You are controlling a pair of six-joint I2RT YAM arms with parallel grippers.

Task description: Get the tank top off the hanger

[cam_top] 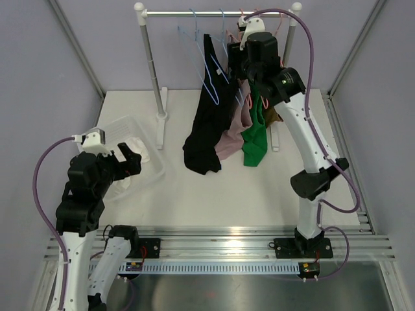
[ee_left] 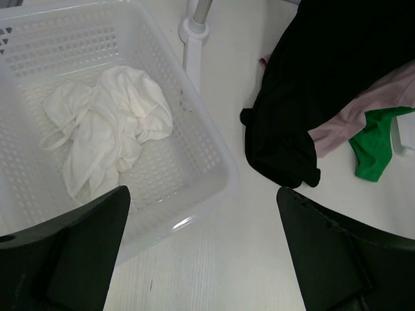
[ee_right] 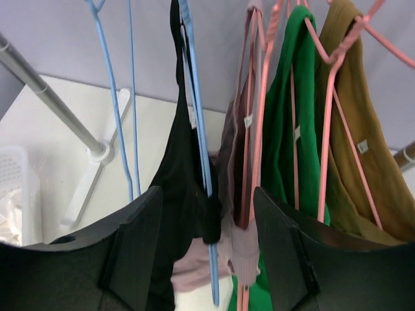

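White worktop [cam_top: 214, 201], walled in grey on three sides. Along its far edge, a metal clothes rail [cam_top: 194, 13] on two upright posts, feet planted on the surface.

Right arm [cam_top: 305, 129] raised high from the near edge up to the rail; jaws spread wide, pinching nothing. Seen between them from the wrist camera: black fabric, a blue hanger [ee_right: 198, 129] and a fold of pink cloth. Left arm [cam_top: 84, 188] held low over the near left corner; jaws likewise spread wide and gripping nothing, hovering above the near rim of the basket.

Black tank top [cam_top: 206, 129], still hung on that blue hanger at the middle of the rail, long and loose, hem bunched low against the worktop.

White slotted basket [cam_top: 120, 129] by the left edge, just left of the rail's left post. Crumpled inside it, a white garment [ee_left: 110, 123].

To the right of the black tank top, in order along the rail: pink top [cam_top: 230, 139], green top [cam_top: 256, 139] and brown top [ee_right: 363, 149], all on pink hangers [ee_right: 327, 129].

Left of the black tank top, a bare blue hanger [ee_right: 110, 84] on the rail.
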